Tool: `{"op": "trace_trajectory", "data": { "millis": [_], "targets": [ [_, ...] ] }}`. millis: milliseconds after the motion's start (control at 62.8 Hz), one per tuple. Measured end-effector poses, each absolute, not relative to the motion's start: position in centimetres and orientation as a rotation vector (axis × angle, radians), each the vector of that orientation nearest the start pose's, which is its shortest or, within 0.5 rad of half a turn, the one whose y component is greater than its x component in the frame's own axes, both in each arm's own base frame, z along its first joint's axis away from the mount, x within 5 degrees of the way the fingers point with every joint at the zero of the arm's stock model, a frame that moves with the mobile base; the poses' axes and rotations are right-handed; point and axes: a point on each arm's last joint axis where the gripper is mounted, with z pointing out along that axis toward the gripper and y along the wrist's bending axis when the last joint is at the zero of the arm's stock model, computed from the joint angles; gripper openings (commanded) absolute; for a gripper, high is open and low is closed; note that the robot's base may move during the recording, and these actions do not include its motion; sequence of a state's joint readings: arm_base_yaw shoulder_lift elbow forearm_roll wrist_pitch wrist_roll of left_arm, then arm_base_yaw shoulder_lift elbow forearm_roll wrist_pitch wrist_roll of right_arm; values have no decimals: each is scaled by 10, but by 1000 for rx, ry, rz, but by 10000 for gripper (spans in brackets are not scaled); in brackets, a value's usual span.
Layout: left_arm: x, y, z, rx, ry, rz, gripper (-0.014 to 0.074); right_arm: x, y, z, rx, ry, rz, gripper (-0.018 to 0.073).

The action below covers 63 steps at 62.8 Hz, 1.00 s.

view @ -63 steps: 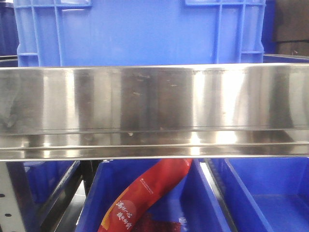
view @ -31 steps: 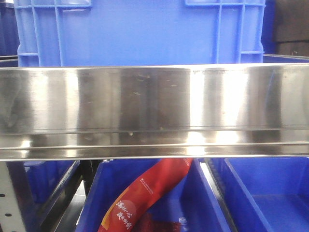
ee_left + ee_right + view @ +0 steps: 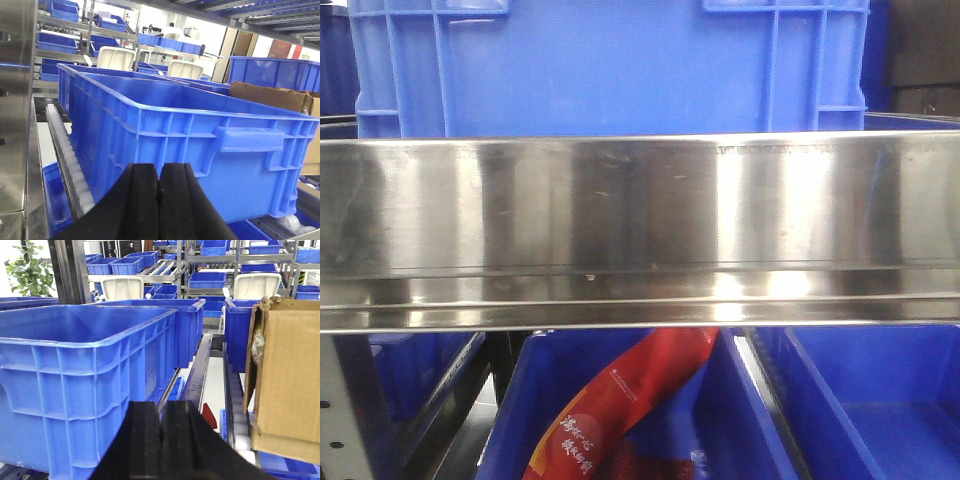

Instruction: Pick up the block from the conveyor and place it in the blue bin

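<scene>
No block and no dark grey conveyor show in any view. A large blue bin (image 3: 610,65) stands on a shelf behind a steel rail in the front view. It also fills the left wrist view (image 3: 200,130), and a large blue bin fills the left of the right wrist view (image 3: 75,370). My left gripper (image 3: 159,172) is shut and empty, its black fingers pressed together in front of the bin's side wall. My right gripper (image 3: 162,410) is shut and empty, beside the bin's corner.
A shiny steel shelf rail (image 3: 640,230) spans the front view. Below it are blue bins, one holding a red packet (image 3: 620,400). A brown cardboard box (image 3: 287,380) stands at right in the right wrist view. White roller tracks (image 3: 70,160) run beside the bin. More racks with blue bins stand behind.
</scene>
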<state>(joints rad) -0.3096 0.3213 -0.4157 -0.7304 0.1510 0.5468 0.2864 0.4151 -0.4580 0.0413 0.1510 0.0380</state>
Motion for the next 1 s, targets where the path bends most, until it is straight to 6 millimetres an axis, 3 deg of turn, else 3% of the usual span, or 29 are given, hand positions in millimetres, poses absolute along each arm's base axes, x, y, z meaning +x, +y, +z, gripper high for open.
{"op": "trace_trajectory", "data": {
  "millis": [271, 557, 764, 1003],
  "targets": [
    [71, -32, 322, 182, 1509, -467, -111, 85, 23, 308, -136, 1491, 275, -167],
    [71, -32, 322, 182, 1509, -467, -111, 62, 7, 247, -26, 1523, 153, -167],
    [70, -32, 322, 181, 1507, -467, -111, 56, 6, 210, -15, 1572, 139, -167],
    [70, -32, 322, 181, 1506, -467, -111, 56, 6, 204, -16, 1591, 139, -167]
  ]
}}
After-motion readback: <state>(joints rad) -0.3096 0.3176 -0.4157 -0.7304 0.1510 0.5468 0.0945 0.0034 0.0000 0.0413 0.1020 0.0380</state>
